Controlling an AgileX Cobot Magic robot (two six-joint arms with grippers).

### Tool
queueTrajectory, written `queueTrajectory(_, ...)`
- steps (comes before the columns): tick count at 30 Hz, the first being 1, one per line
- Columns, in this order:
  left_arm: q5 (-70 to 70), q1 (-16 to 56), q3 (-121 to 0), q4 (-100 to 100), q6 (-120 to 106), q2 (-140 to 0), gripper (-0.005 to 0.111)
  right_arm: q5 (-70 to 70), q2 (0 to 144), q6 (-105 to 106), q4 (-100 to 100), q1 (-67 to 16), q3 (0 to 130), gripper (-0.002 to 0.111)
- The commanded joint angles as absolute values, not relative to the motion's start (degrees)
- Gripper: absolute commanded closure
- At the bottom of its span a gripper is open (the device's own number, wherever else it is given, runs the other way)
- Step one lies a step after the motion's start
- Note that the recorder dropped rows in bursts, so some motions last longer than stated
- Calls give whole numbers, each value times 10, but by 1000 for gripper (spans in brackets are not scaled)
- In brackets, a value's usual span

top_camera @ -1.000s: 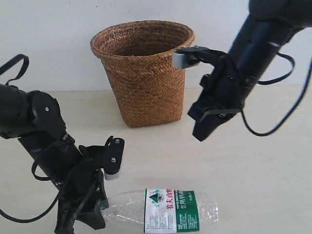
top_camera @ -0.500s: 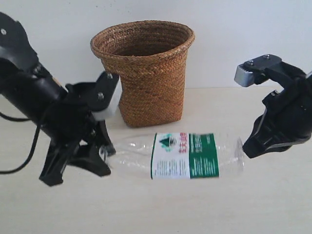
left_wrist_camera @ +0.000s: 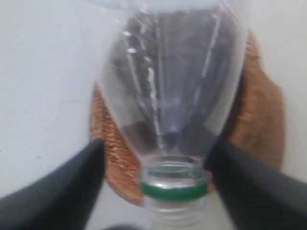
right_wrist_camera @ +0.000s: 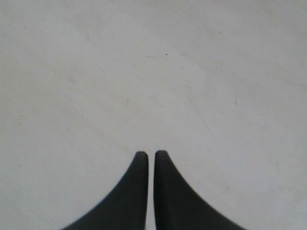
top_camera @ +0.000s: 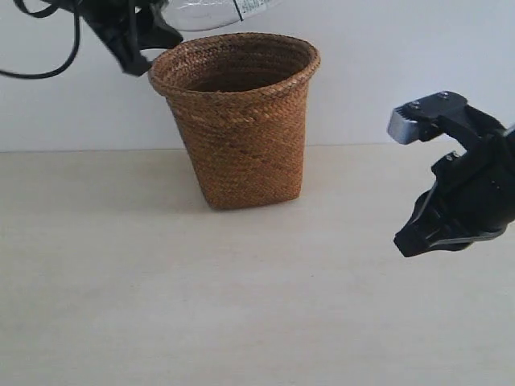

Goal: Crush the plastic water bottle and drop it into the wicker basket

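The plastic water bottle (top_camera: 213, 10), clear with a white label, hangs at the top edge of the exterior view, just above the rim of the wicker basket (top_camera: 241, 121). My left gripper (top_camera: 151, 40) is at its neck end, up at the top left. In the left wrist view the bottle (left_wrist_camera: 172, 86) lies over the basket's mouth. Its green-ringed neck sits between the spread fingers of the left gripper (left_wrist_camera: 159, 142), with a gap on one side. My right gripper (top_camera: 412, 241) hovers low at the right, shut and empty (right_wrist_camera: 147, 153).
The pale wooden table (top_camera: 241, 314) runs from the basket to the front edge. A white wall stands close behind the basket. A black cable loops from the left arm at the upper left corner.
The left gripper has carried the bottle from table height up and back to above the basket rim. The right gripper has moved a little sideways at the right.
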State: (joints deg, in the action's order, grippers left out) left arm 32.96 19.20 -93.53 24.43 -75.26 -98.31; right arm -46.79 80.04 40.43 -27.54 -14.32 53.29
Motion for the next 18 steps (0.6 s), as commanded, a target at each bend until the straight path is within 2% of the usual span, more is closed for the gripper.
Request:
queueTrajectory(1, 308, 177, -993, 223, -708, -1039, 18, -472, 795, 410, -287, -139, 530, 108)
queueTrajectory(10, 347, 177, -1001, 195, -674, -1053, 23, -418, 795, 414, -289, -139, 497, 108)
queueTrajectory(13, 378, 177, -1001, 185, -666, -1053, 31, -404, 795, 414, -292, -139, 497, 108)
queueTrajectory(14, 389, 177, -1001, 181, -659, -1053, 36, -397, 795, 414, -294, -139, 497, 108)
queueTrajectory(16, 433, 177, -1001, 165, -633, -1046, 60, -361, 795, 414, -303, -139, 497, 108)
queueTrajectory(17, 471, 177, -1001, 149, -603, -1038, 83, -308, 795, 414, -317, -139, 497, 108)
queueTrajectory(18, 486, 177, -1001, 144, -596, -1034, 93, -290, 795, 414, -318, -139, 498, 108)
